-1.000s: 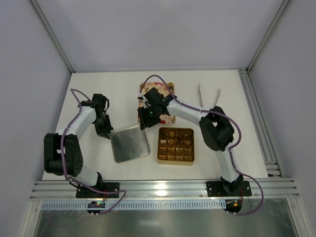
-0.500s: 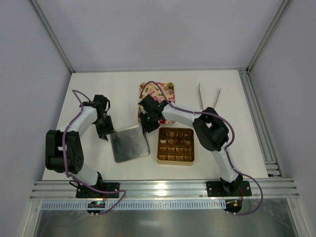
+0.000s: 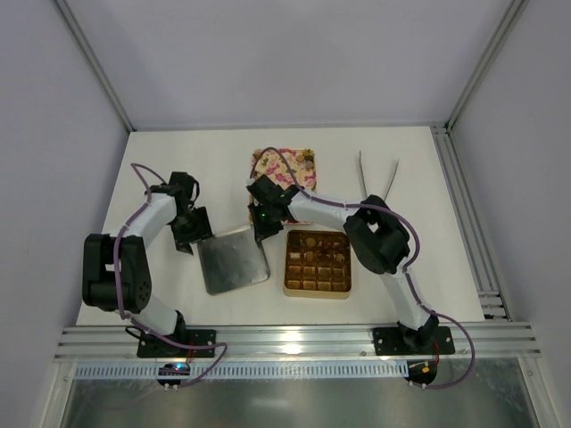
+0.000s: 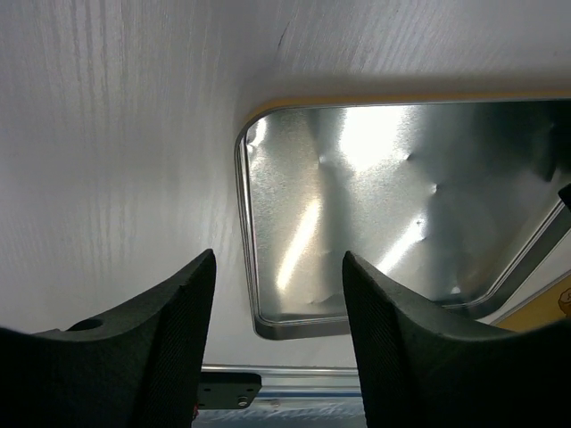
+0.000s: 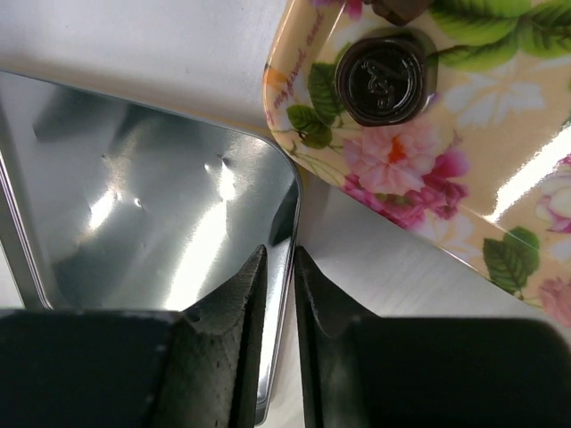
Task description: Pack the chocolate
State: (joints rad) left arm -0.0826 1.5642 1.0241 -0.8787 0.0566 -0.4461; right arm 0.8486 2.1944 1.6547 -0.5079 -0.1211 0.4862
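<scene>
You have the right gripper point(image 5: 279, 251) at the 1 o'clock corner of the shallow square silver metal lid point(image 3: 234, 260), and its two black fingers stand nearly together with the lid's thin upright rim running into the narrow gap between them, so they read as pinched on that rim. Your left gripper point(image 4: 278, 257) sits at the lid's 9 o'clock side; its fingers are spread wide, one over the bare white table point(image 3: 205, 160) just outside the rim and the other over the shiny inner face, and you cannot tell from the wrist view whether either one touches the metal. The chocolate point(image 5: 385, 78) you can check is a dark brown round piece with an embossed top, lying near the corner of the pink-and-cream floral tray point(image 3: 302, 162), and a second dark piece shows just at the top edge of the right wrist view, at 12 o'clock from the first. That tray rests at 1 o'clock from the lid, its near corner just beside the pinched corner. The gold-brown square box point(image 3: 317, 292) with grid cells lies at 3 o'clock from the lid, close but apart; whether any cell is filled is too small to tell. A pair of thin metal tongs point(image 3: 362, 171) lies at 1 o'clock from the box
</scene>
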